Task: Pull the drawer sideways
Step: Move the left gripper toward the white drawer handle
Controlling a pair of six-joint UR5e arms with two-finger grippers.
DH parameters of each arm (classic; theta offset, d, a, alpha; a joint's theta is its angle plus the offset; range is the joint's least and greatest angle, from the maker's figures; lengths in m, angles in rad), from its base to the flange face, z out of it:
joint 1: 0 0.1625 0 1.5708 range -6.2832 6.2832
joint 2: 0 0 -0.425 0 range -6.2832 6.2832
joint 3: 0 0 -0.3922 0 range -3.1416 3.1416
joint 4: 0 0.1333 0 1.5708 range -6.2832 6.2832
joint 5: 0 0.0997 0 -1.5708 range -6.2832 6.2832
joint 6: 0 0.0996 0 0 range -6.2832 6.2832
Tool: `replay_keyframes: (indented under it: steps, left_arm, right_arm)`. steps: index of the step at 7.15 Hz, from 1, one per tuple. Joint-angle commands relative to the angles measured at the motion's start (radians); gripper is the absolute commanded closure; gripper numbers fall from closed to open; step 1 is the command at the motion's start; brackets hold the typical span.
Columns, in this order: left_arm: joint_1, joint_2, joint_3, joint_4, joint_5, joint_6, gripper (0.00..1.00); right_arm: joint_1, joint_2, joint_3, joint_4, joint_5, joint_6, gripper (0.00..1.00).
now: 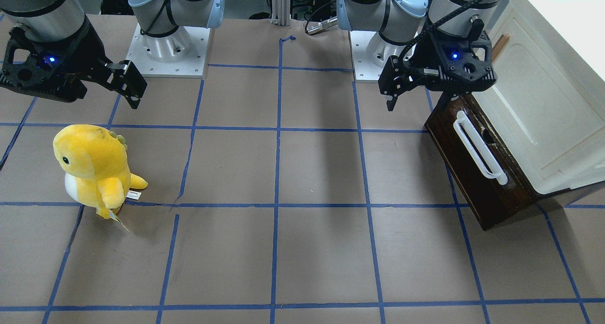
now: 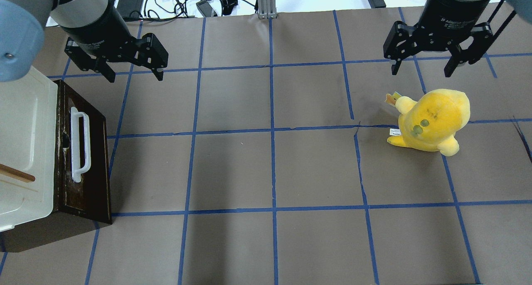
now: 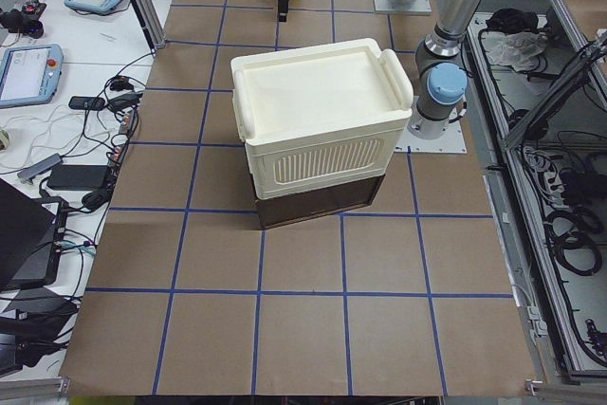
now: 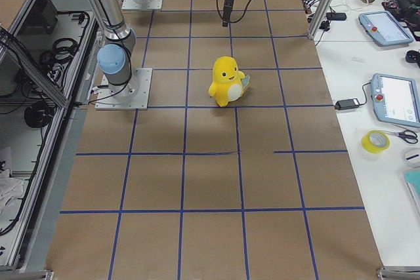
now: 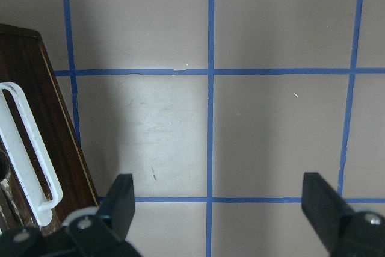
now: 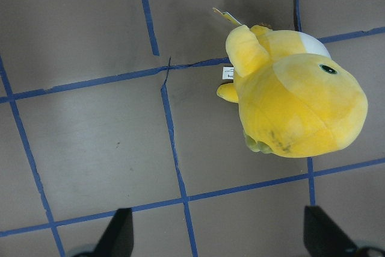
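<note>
The drawer [image 2: 89, 168] has a dark brown wooden front with a long white bar handle [image 2: 79, 143]. It sits at the base of the cream-white cabinet [image 2: 25, 143] at the table's left edge. It also shows in the front view [image 1: 477, 182] and the left wrist view [image 5: 30, 100]. My left gripper [image 2: 136, 77] is open and empty. It hangs above the table just past the drawer's far end and touches nothing; the wrist view [image 5: 219, 203] shows its fingers spread. My right gripper [image 2: 420, 71] is open and empty above the table's right side.
A yellow plush dinosaur [image 2: 432, 119] stands on the right side under my right gripper, also in the right wrist view [image 6: 295, 106]. The brown table paper carries a blue tape grid. Cables and devices lie beyond the far edge.
</note>
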Motion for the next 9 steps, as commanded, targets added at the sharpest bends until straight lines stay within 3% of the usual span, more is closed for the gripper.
replay_keyframes:
  steps: [1,6,7,8,9]
  left_arm:
    - [-0.001,-0.004,-0.005,0.004,0.002,-0.003,0.00]
    - [-0.008,-0.049,-0.025,0.029,-0.008,-0.068,0.00]
    - [-0.014,-0.093,-0.045,0.119,0.066,-0.143,0.00]
    - [-0.044,-0.131,-0.048,0.164,0.222,-0.165,0.00]
    - [-0.093,-0.162,-0.049,0.162,0.284,-0.234,0.00]
  right_arm:
    - [0.000,0.000,0.000,0.000,0.000,0.000,0.00]
    - [0.000,0.000,0.000,0.000,0.000,0.000,0.00]
    - [0.000,0.000,0.000,0.000,0.000,0.000,0.00]
    - [-0.001,0.000,0.000,0.000,0.000,0.000,0.00]
    - [0.000,0.000,0.000,0.000,0.000,0.000,0.00]
